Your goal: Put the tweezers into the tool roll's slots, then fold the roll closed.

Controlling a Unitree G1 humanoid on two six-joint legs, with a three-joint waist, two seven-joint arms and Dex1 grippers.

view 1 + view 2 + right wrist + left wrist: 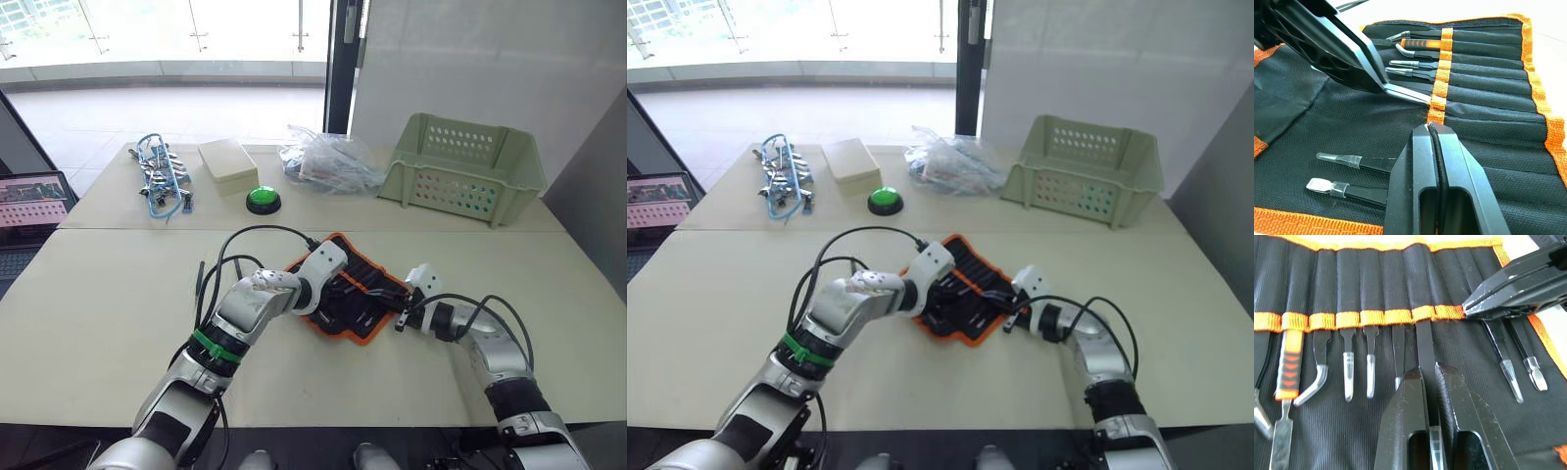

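Note:
The tool roll (374,284) lies open on the near table, black with orange edging. My left gripper (1427,374) is shut on one dark tweezer (1425,342), whose upper end sits under the orange slot band (1386,316). Several other tweezers (1348,363) and an orange-handled tool (1289,367) sit in neighbouring slots. My right gripper (1427,129) is shut, its tips touching the orange band just beside that slot. Two clear-capped tweezers (1349,160) stick out of slots next to it. In the head views the left gripper (338,294) is over the roll's middle and the right gripper (402,318) is at its right edge.
On the far table stand a pale green basket (460,166), a crumpled plastic bag (328,162), a green button (263,199), a pale box (227,162) and a blue-and-silver bundle (162,176). A laptop (34,201) sits at the far left.

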